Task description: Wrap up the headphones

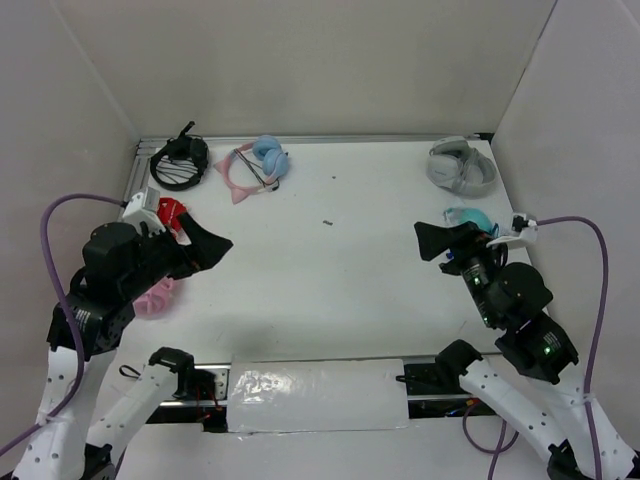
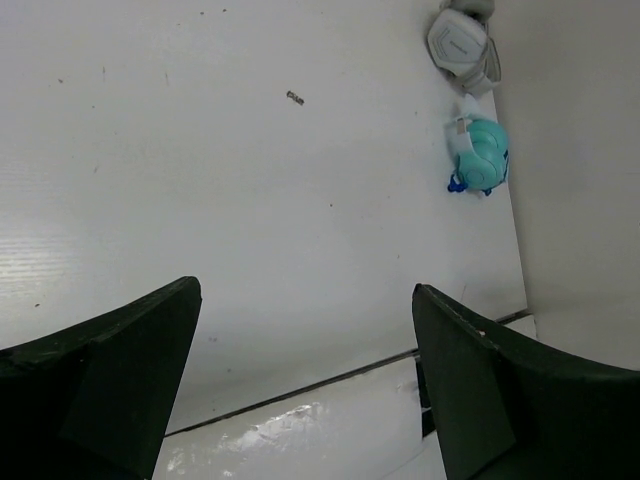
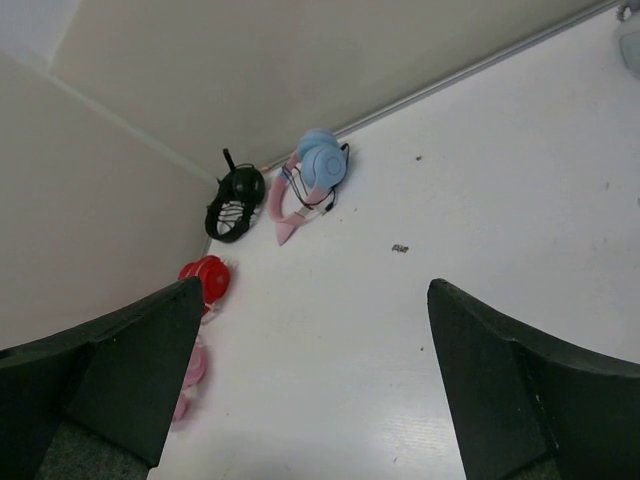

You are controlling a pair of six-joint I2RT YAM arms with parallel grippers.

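By back wall (image 3: 300, 70), headphones (image 3: 312, 172) show on rt wrist cam and left's; left fingers (image 2: 100, 380), right fingers (image 3: 110, 370) spread empty.

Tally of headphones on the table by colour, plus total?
black headphones: 1
pink-and-blue cat-ear headphones: 1
grey-white headphones: 1
teal headphones: 1
red headphones: 1
pink headphones: 1
Total: 6
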